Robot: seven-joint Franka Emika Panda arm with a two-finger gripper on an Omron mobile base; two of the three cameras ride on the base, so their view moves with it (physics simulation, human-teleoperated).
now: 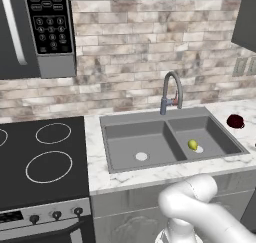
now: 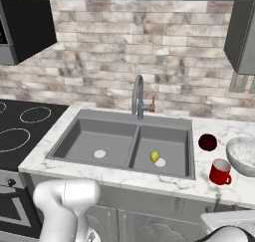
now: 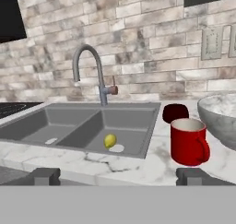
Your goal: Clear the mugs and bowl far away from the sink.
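The grey double-basin sink (image 1: 150,116) (image 2: 129,117) (image 3: 78,126) is set in the marble counter. On the counter to its right stand a bright red mug (image 2: 219,172) (image 3: 188,141) and, behind it, a dark maroon mug (image 1: 235,121) (image 2: 207,142) (image 3: 175,113). The wide silvery bowl (image 2: 242,156) (image 3: 220,119) sits further right, beside both mugs. My gripper (image 3: 120,177) is open and holds nothing. It hangs low in front of the counter edge, facing the sink's right basin and the red mug.
A curved grey faucet (image 1: 171,92) (image 2: 138,99) (image 3: 92,71) rises behind the sink. A small yellow fruit (image 1: 192,144) (image 2: 155,156) (image 3: 109,140) lies in the right basin. A black stove (image 1: 40,157) (image 2: 15,131) is to the left, with a microwave (image 1: 35,27) above it.
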